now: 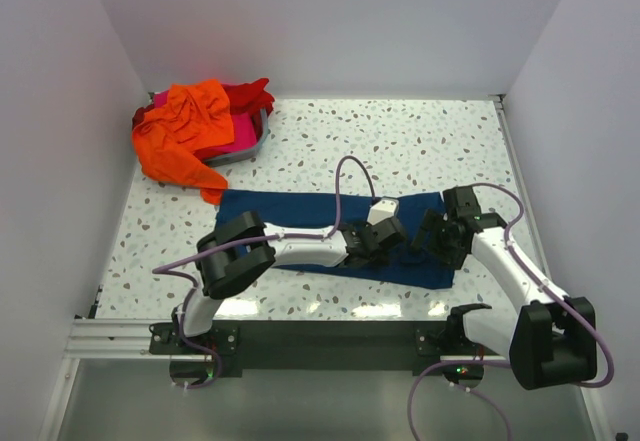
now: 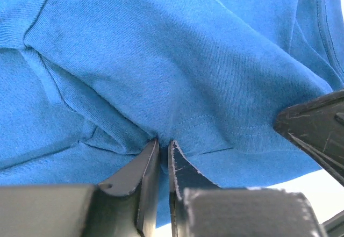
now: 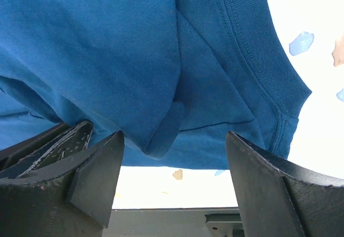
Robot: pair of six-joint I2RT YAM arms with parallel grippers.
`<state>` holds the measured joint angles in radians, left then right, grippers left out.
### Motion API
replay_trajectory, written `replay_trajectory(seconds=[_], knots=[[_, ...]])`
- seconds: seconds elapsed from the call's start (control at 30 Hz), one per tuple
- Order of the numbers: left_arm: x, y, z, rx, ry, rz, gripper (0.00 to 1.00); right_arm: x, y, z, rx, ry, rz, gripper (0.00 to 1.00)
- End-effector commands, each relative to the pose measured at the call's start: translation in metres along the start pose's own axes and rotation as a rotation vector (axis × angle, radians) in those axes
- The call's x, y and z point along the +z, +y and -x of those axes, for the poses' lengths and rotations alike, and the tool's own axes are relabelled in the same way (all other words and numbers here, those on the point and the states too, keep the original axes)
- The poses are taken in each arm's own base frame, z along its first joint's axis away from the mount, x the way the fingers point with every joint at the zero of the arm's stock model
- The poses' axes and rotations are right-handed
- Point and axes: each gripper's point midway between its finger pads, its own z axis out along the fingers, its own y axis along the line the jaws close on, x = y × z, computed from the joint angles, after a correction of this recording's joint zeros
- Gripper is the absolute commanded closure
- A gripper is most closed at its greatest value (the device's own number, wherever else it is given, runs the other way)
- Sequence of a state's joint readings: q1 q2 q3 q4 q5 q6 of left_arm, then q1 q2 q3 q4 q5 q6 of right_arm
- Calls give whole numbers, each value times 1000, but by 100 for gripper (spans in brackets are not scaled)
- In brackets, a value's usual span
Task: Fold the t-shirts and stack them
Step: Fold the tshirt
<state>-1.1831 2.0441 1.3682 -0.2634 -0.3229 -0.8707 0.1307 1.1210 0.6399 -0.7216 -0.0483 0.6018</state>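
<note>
The navy blue t-shirt [image 1: 290, 216] lies as a long folded band across the near middle of the table. My left gripper [image 1: 372, 241] is down on its right part. In the left wrist view the left gripper [image 2: 163, 146] is shut on a pinched fold of the blue cloth [image 2: 161, 59] near a stitched hem. My right gripper [image 1: 437, 238] is close beside it at the shirt's right end. In the right wrist view the right gripper [image 3: 174, 151] is wide open, with a hanging fold of the shirt [image 3: 107, 49] and its ribbed collar between and above the fingers.
The orange t-shirt [image 1: 185, 131] spills over a grey basket [image 1: 255, 146] at the back left, with the red shirt [image 1: 255, 96] and the magenta shirt [image 1: 235, 141] in it. Walls close the left, back and right sides. A metal rail [image 1: 300, 331] runs along the near edge.
</note>
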Motion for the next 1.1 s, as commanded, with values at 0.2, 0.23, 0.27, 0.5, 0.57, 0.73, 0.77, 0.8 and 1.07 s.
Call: replay_trajectory(seconds=[0.2, 0.23, 0.27, 0.5, 0.57, 0.73, 0.77, 0.8, 1.07], knots=[[-34, -10, 30, -8, -86, -16, 90, -4, 0, -3, -12, -1, 19, 21], [-38, -9, 35, -12, -100, -13, 91, -4, 0, -3, -10, -3, 20, 21], [-41, -6, 36, -13, -104, -7, 91, -4, 0, -4, -12, -4, 19, 21], [-56, 20, 49, -52, -141, 38, 92, -8, 0, -4, -8, -8, 27, 21], [-56, 29, 52, -72, -143, 38, 92, -8, 0, -4, -8, -8, 27, 21], [-50, 46, 58, -83, -132, 62, 92, -9, 4, -3, -25, -13, 52, 23], [-48, 47, 58, -83, -130, 62, 92, -10, 6, -4, -33, -16, 64, 25], [-45, 49, 57, -82, -123, 66, 93, -12, 7, -4, -39, -25, 79, 26], [-39, 63, 70, -101, -120, 74, 93, -9, 26, -21, -162, 12, 120, 44]])
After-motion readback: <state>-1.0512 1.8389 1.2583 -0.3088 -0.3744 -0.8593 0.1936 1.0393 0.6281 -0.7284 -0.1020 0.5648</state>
